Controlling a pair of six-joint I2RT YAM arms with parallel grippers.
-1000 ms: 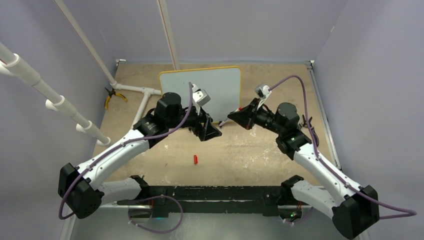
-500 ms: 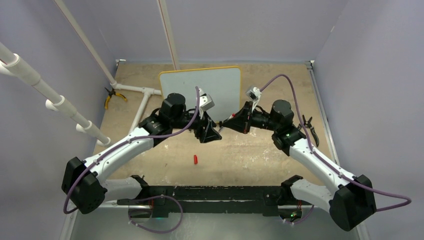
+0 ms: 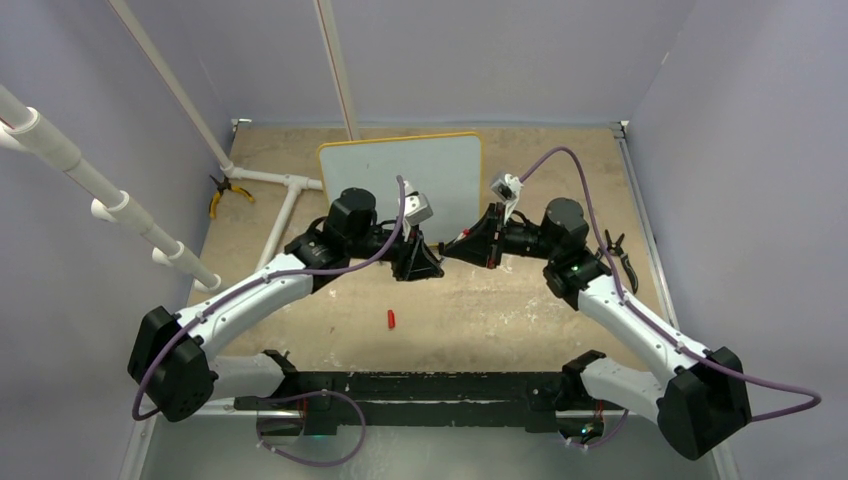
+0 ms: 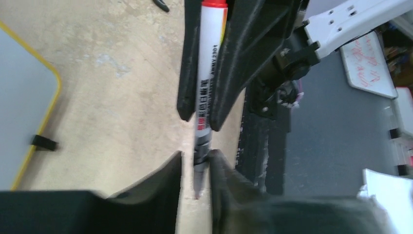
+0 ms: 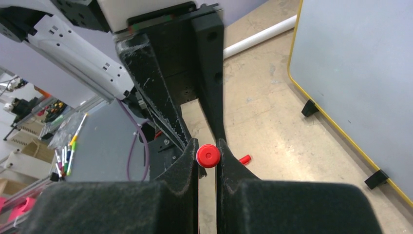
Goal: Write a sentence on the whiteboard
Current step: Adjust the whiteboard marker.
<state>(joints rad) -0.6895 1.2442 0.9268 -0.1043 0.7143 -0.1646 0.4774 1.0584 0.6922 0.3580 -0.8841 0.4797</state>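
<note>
Whiteboard (image 3: 400,172) is the far thing, so you get to it last. Nearest you, at the bottom of the top view, the left arm (image 3: 250,295) and the right arm (image 3: 630,320) are bolted on. A bit further up, a little red cap (image 3: 392,319) lies alone on the tan worktop (image 3: 520,310), just below the middle.

Past the cap, your two arms meet nose to nose in the middle of the frame. Your right jaws are closed tight on a white marker (image 4: 204,73) with a red end and hold it out toward the left arm. Your left jaws are narrow, one on each side of the marker's other end. You cannot tell if they squeeze it.

Just behind the arms sits the whiteboard, at the top middle, with a thin yellow frame and a pale face. In the right wrist view it fills the upper right, with small black feet (image 5: 309,108) at its edge.

Farthest off, at the upper left, yellow pliers (image 3: 222,195) lie beside white pipes (image 3: 270,178).
</note>
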